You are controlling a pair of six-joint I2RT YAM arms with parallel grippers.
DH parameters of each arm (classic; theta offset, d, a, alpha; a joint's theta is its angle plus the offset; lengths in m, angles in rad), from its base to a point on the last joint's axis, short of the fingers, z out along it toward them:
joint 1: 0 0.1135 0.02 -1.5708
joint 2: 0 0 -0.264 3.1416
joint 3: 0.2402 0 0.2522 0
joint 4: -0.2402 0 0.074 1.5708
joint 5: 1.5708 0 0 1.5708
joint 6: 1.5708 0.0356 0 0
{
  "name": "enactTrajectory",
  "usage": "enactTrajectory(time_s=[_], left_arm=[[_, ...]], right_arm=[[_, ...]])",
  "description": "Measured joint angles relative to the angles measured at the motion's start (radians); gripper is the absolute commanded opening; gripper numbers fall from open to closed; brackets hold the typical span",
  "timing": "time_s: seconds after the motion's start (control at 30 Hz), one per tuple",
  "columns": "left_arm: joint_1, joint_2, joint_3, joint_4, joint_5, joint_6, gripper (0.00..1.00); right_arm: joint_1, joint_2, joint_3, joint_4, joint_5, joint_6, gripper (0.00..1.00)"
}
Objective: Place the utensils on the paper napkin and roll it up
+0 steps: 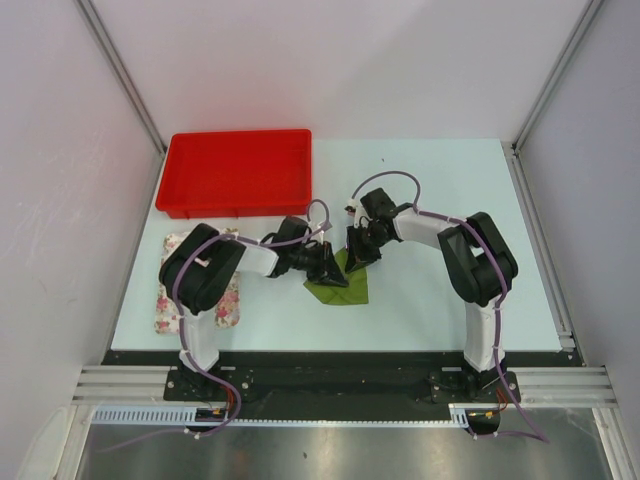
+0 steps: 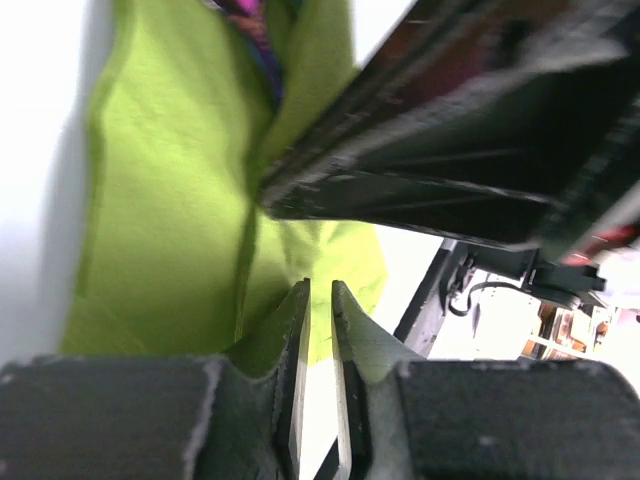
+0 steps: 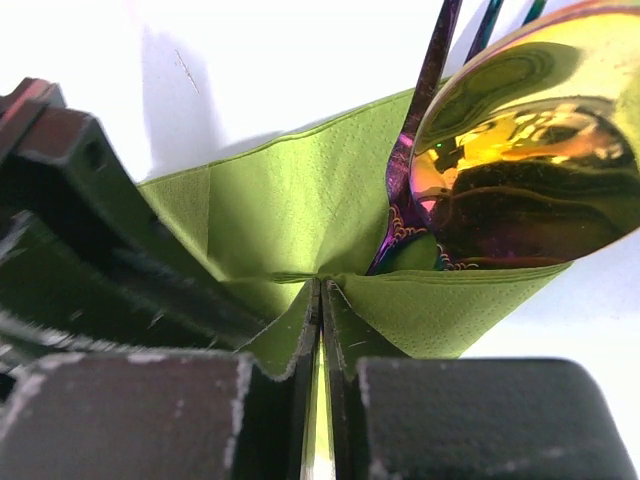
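Arm bases (image 1: pixel 200 372) sit nearest at 6 o'clock in the top view. Both hands meet mid-counter (image 1: pixel 430 300) over the paper napkin (image 1: pixel 345 290), with the left hand (image 1: pixel 328 268) at its 10 and the right hand (image 1: pixel 358 258) at its 12.

Left wrist view: fingers are a sliver apart with nothing clearly between them, and the folded-up napkin is right ahead.

Right wrist view: fingers are pinched onto a napkin fold, and the utensils (image 3: pixel 520 150) are tucked inside at 1 o'clock.

So loading looks done and folding is underway, but it's no roll yet imo.
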Motion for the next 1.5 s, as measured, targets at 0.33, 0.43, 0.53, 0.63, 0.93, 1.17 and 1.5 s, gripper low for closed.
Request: enactTrajectory(time_s=[0.33, 0.43, 0.53, 0.63, 0.93, 1.17, 1.5], left_arm=[[-0.031, -0.029, -0.016, 0.060, -0.005, -0.027, 0.04], [-0.034, 0.018, -0.016, 0.053, -0.007, -0.046, 0.00], [-0.028, 0.038, -0.003, 0.050, 0.023, -0.065, 0.00], [-0.027, 0.049, 0.015, 0.028, 0.035, -0.068, 0.00], [-0.027, 0.055, 0.026, 0.013, 0.040, -0.069, 0.00], [-0.027, 0.055, 0.026, 0.013, 0.040, -0.069, 0.00], [-0.027, 0.051, 0.023, 0.025, 0.042, -0.071, 0.20]], right_arm=[[-0.002, 0.000, 0.000, 0.001, -0.009, -0.011, 0.06], [-0.002, 0.000, 0.000, 0.002, -0.011, -0.016, 0.08], [-0.003, 0.000, 0.000, 0.001, -0.016, -0.018, 0.12], [-0.006, 0.000, 0.013, -0.021, -0.019, -0.021, 0.18], [-0.013, -0.023, 0.066, -0.093, -0.009, -0.023, 0.17], [0.005, -0.027, 0.051, -0.121, 0.005, -0.023, 0.16], [0.021, 0.003, 0.018, -0.093, -0.001, -0.024, 0.10]])
